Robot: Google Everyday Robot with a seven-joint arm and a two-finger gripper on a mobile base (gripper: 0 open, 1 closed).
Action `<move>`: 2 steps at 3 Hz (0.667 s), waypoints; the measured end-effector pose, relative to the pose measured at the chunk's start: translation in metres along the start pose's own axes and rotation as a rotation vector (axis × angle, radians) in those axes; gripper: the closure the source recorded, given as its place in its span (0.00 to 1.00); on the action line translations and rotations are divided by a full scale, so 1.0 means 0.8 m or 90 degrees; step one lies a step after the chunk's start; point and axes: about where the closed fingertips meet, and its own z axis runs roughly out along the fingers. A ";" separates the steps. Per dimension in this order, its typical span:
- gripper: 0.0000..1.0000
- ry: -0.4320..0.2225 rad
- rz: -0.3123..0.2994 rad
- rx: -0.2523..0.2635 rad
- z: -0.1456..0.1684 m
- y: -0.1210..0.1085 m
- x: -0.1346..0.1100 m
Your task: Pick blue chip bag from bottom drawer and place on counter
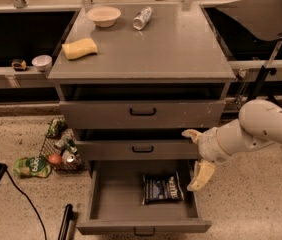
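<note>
The blue chip bag (162, 188) lies flat in the right half of the open bottom drawer (106, 199). The counter (156, 54) is the grey top of the cabinet above. My gripper (197, 155) hangs at the right side of the cabinet, level with the middle drawer and above the bottom drawer's right edge. It is open and empty, one finger (192, 133) pointing up-left and the other (201, 176) pointing down, just right of the bag and above it. My pale arm (261, 126) comes in from the right.
On the counter are a bowl (104, 15), a silver can (142, 17) and a yellow sponge (79, 48). The top two drawers stand slightly open. A wire basket of items (61, 149) and a green packet (32, 166) lie on the floor at left. Dark benches flank the cabinet.
</note>
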 end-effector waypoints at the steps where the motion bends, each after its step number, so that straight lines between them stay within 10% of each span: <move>1: 0.00 -0.014 0.003 -0.012 0.040 -0.008 0.040; 2: 0.00 -0.029 0.022 -0.028 0.081 -0.003 0.081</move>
